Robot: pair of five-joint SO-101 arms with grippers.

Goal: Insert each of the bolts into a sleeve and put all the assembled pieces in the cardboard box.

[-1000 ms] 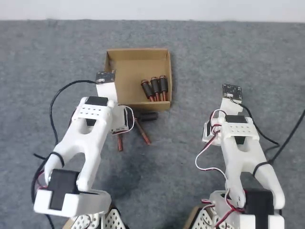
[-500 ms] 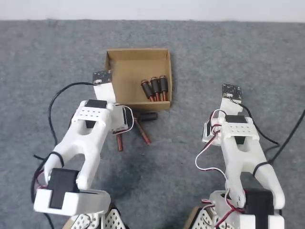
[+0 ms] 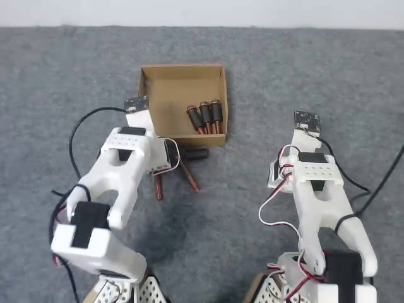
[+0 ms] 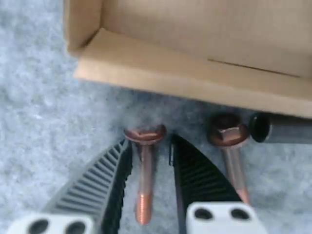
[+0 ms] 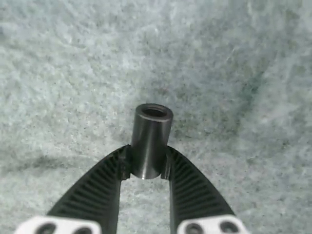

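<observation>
Our left tool (image 4: 149,142) sits spread around a bolt (image 4: 144,180) on the tabletop (image 4: 39,126) beside the cardboard box (image 4: 185,83); right tool (image 5: 146,152) pinches a sleeve (image 5: 150,136). Close off-centre and that bolt might skid out.

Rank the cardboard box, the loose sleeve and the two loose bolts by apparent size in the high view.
1. cardboard box, largest by far.
2. sleeve and the bolt nearest it: look alike, unranked.
3. other bolt, partly hidden under the left arm, so unsure.
</observation>
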